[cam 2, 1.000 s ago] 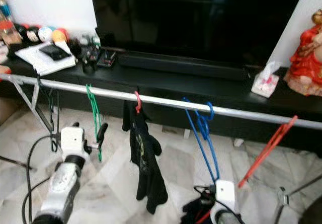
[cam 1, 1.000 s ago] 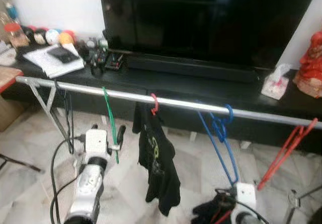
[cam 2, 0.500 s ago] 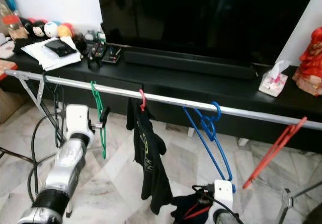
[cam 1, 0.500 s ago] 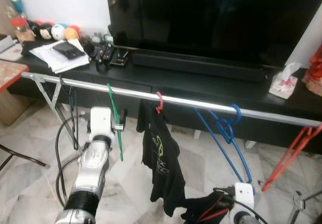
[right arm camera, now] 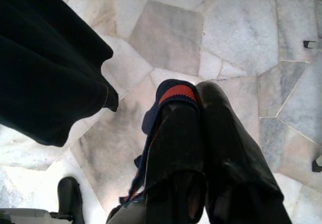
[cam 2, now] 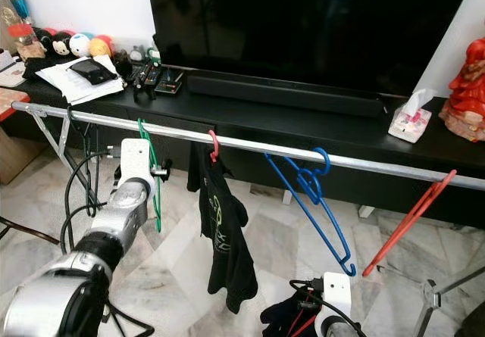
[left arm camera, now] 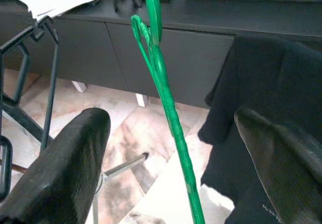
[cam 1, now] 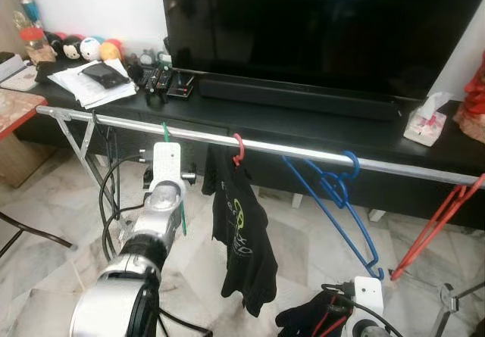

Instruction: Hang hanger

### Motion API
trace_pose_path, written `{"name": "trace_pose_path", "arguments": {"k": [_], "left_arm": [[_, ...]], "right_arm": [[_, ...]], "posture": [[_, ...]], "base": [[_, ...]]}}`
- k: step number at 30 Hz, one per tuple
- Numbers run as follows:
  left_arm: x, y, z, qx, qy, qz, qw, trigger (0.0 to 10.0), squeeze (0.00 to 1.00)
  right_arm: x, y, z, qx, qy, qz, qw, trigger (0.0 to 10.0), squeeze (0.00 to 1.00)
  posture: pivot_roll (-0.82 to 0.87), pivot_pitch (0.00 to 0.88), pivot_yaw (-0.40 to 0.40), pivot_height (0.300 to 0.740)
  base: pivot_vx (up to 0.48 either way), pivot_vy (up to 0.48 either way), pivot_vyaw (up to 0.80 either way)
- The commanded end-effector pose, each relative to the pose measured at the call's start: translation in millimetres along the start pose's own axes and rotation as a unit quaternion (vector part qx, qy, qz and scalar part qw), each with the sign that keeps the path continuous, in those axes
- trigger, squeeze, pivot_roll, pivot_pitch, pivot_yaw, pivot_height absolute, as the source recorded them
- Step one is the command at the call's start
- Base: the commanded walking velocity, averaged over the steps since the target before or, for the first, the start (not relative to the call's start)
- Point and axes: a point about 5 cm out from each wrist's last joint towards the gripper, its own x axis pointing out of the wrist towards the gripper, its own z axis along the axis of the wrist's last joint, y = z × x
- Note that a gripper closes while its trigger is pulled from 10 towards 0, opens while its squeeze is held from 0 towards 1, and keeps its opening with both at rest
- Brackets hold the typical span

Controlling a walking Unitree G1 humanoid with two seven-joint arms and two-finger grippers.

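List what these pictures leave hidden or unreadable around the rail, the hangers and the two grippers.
- Right gripper: its shut fingers cover most of a dark cloth with a red band, so its shape is hidden.
- Green hanger: its lower end is cut off by the left wrist view's edge.
- Rail: its right end runs past the right eye view's edge.
- Shirt print: too small to read.

The left arm (cam 1: 132, 276) is a silver, rounded tube with a black ribbed band, ending in a white boxy wrist block (cam 1: 167, 165) with small screws. Black cables (cam 1: 114, 201) loop beside it. The right arm ends in a white block (cam 1: 368, 295) with black cables. Both grippers' fingers (left arm camera: 65, 168) are thick, matte black.
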Motion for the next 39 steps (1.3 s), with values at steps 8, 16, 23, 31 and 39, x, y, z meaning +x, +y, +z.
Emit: {"name": "trace_pose_path", "arguments": {"k": [8, 16, 23, 31, 39], "left_arm": [[0.7, 1.4, -14.5, -0.056, 0.055, 0.015, 0.997, 10.0, 0.0], [1.5, 4.1, -11.9, -0.065, 0.042, 0.028, 0.997, 0.0, 0.0], [3.0, 6.3, -5.3, -0.071, 0.024, 0.033, 0.997, 0.0, 0.0], [2.9, 4.7, -5.0, -0.069, 0.023, 0.03, 0.997, 0.0, 0.0], [2.6, 4.4, -6.4, -0.066, 0.024, 0.028, 0.997, 0.0, 0.0]], "right_arm": [[0.3, -2.2, 2.8, 0.004, -0.006, 0.0, 1.0, 10.0, 0.0], [0.1, -2.6, 3.1, 0.005, -0.009, 0.001, 1.0, 10.0, 0.0], [0.6, -1.6, 4.7, 0.003, -0.012, 0.004, 1.0, 10.0, 0.0], [1.8, 0.7, 8.1, 0.0, -0.018, 0.009, 1.0, 10.0, 0.0], [2.3, 1.6, 10.3, -0.002, -0.024, 0.011, 1.0, 10.0, 0.0]], "posture": [[-0.11, 0.0, -0.042, 0.74], [-0.12, 0.0, -0.042, 0.74], [-0.12, 0.0, -0.043, 0.74], [-0.12, 0.0, -0.044, 0.74], [-0.12, 0.0, -0.042, 0.74]], "base": [[0.0, 0.0, 0.0], [0.0, 0.0, 0.0], [0.0, 0.0, 0.0], [0.0, 0.0, 0.0], [0.0, 0.0, 0.0]]}}
